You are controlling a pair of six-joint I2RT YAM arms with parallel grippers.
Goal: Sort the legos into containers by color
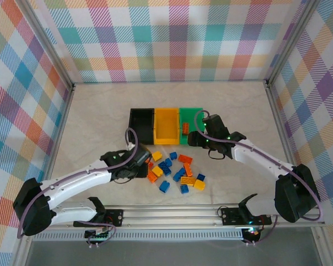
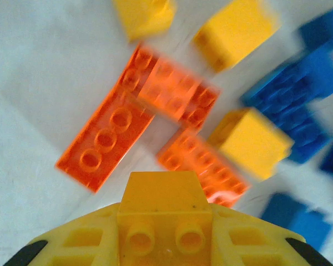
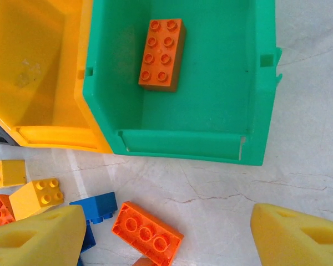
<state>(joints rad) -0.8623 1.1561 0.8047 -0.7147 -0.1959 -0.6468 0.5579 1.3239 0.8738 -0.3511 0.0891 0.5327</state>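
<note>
Yellow lego (image 2: 161,194) in left pincer (image 2: 163,224), above orange legos (image 2: 108,141).

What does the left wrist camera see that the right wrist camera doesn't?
Left wrist camera: a yellow brick pinched in the left hand, above three orange bricks lying close together. Right wrist camera: the green bin with one orange brick inside, the yellow bin beside it, and the open right hand. Both: loose bricks in orange, yellow and blue on the pale table.
</note>
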